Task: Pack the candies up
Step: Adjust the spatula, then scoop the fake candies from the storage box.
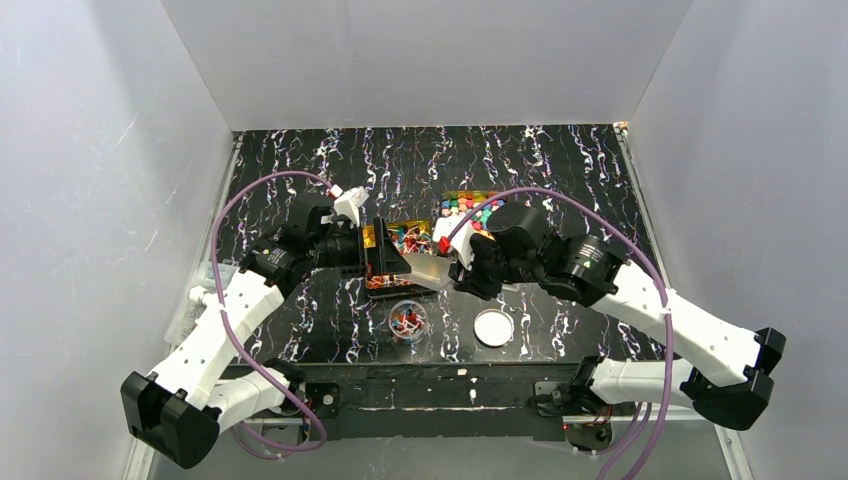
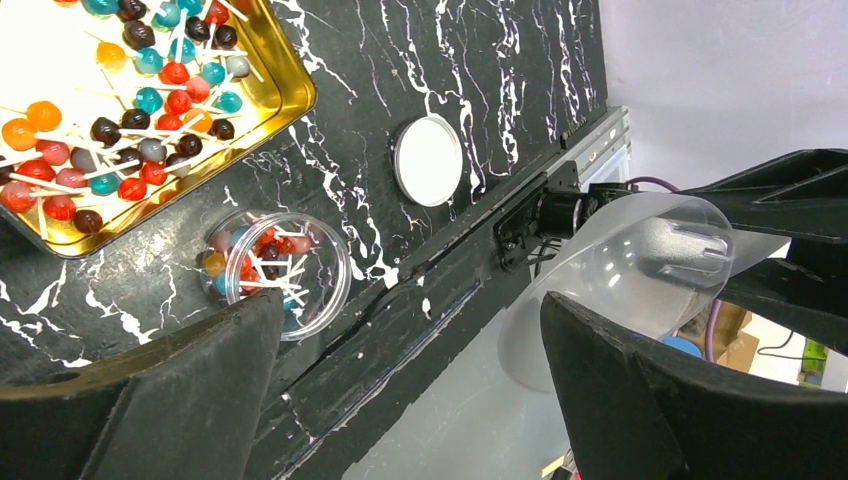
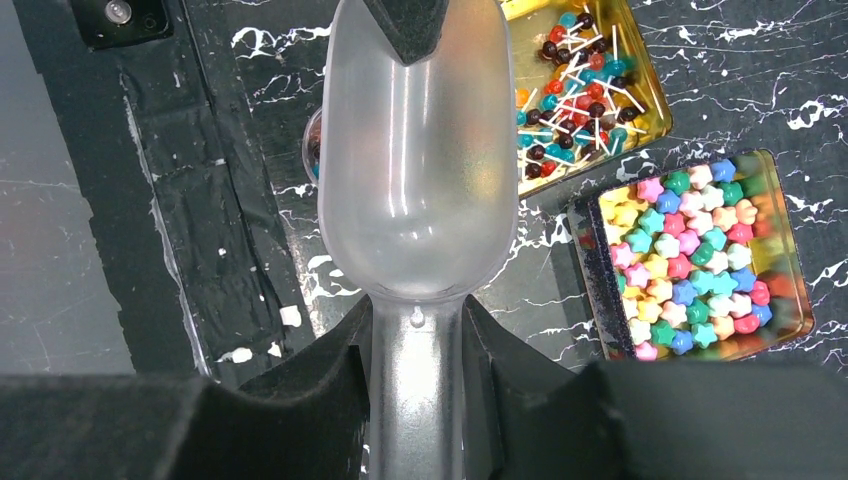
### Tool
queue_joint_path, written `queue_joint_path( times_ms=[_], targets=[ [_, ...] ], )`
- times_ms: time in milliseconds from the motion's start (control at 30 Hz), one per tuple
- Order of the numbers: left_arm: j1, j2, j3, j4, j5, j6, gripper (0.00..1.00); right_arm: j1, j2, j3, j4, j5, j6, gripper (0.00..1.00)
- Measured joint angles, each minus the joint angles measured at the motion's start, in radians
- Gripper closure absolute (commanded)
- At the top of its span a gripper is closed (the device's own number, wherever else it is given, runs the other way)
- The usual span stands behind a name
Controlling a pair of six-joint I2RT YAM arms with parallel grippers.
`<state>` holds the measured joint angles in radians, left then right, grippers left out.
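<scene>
1. translucent plastic scoop (image 3: 415, 170) is grasped by its handle in the right gripper (image 3: 415, 310), with both fingers pressed on the handle's sides.
2. the bowl of the scoop points toward the left arm, and its tip is just beside a black finger of the left gripper (image 2: 405, 302).
3. the left gripper is released, its fingers spread wide with nothing between them.
4. lollipop candies (image 3: 570, 70) in red, blue, orange and dark colours, with white sticks, lie in a gold tin (image 3: 655, 120) on the black marbled desk (image 2: 400, 60).
5. star-shaped candies (image 3: 690, 250) in pink, green, blue and yellow fill a second gold tin (image 3: 800, 300), just beside the first one.
6. a small clear round jar (image 2: 335, 270) stands near the lollipop tin, on the side of the arm bases, and has some lollipop candies inside.
7. a round white lid (image 2: 428, 160) lies flat on the desk, near the jar but apart from it.
</scene>
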<state>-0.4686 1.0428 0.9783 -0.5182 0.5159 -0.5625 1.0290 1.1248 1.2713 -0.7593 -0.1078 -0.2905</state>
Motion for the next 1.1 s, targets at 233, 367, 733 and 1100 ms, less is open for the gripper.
queue_joint_path(
  times_ms=[233,367,733,1100],
  targets=[
    [0.000,0.001,0.005,0.005,0.013,0.001,0.02,0.001,0.001,0.004,-0.004,0.008,0.009,0.99],
    [0.002,0.011,0.096,-0.060,-0.045,0.024,0.02,0.001,0.054,0.014,-0.009,0.070,0.027,0.99],
    [0.004,-0.071,0.142,-0.173,-0.266,0.116,0.02,-0.091,0.268,0.161,-0.153,0.271,0.029,0.99],
    [0.005,-0.159,-0.005,-0.212,-0.352,0.189,0.02,-0.210,0.444,0.341,-0.309,0.443,0.025,0.99]
  ],
)
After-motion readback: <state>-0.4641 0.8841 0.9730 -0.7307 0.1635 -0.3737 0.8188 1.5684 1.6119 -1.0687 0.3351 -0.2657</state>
